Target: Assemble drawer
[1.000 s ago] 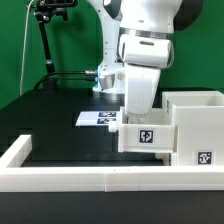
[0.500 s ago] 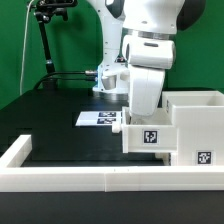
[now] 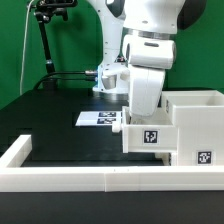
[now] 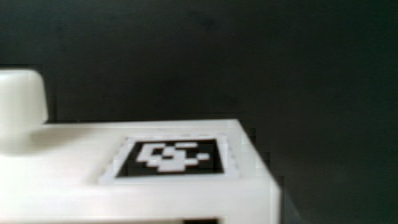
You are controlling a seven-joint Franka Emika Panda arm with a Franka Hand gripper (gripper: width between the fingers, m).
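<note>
The tall hollow white box (image 3: pixel 196 120) stands at the exterior view's right, with a marker tag (image 3: pixel 204 157) low on its front. A small white tray (image 3: pixel 148 137) with a tag and a side knob (image 3: pixel 120 128) is partly in the box's open side, off the table. My gripper (image 3: pixel 145 116) comes down onto the tray from above and its fingers are hidden behind the tray's wall. The wrist view shows the tray's tagged face (image 4: pixel 175 158) and the knob (image 4: pixel 18 105) very close, with no fingertips showing. The second tray is in the box, below the first.
The marker board (image 3: pixel 97 118) lies on the black table behind the tray. A low white wall (image 3: pixel 70 180) edges the table's front and the exterior view's left side. A black lamp stand (image 3: pixel 45 40) and the arm's base (image 3: pixel 108 80) stand at the back.
The gripper and the tray shifted slightly toward the exterior view's right, toward the box, between one second and half a second ago. Nothing has visibly moved since.
</note>
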